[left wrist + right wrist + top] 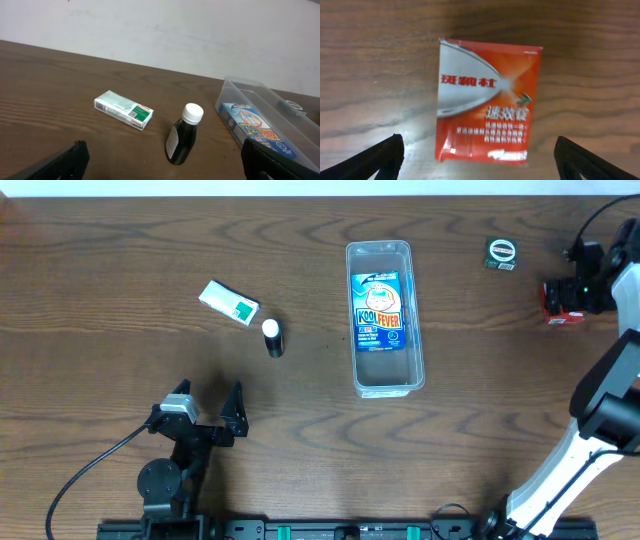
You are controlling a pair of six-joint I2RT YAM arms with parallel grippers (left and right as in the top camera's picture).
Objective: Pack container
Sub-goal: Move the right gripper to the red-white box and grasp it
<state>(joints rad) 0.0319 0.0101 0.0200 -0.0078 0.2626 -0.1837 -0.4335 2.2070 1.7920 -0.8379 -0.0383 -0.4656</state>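
Note:
The clear plastic container (385, 320) lies lengthwise at the table's middle with a blue Kool Fever box (377, 312) inside; it also shows in the left wrist view (280, 107). A white and green box (229, 302) and a dark bottle with a white cap (272, 338) lie left of it, both also in the left wrist view, box (123, 109) and bottle (183, 135). My left gripper (208, 412) is open and empty, near the front. My right gripper (480, 157) is open above a red and white box (487, 102), which shows at the far right overhead (562, 308).
A small dark green packet with a round white label (501, 252) lies at the back right, beyond the container. A black cable runs from the left arm toward the front left edge.

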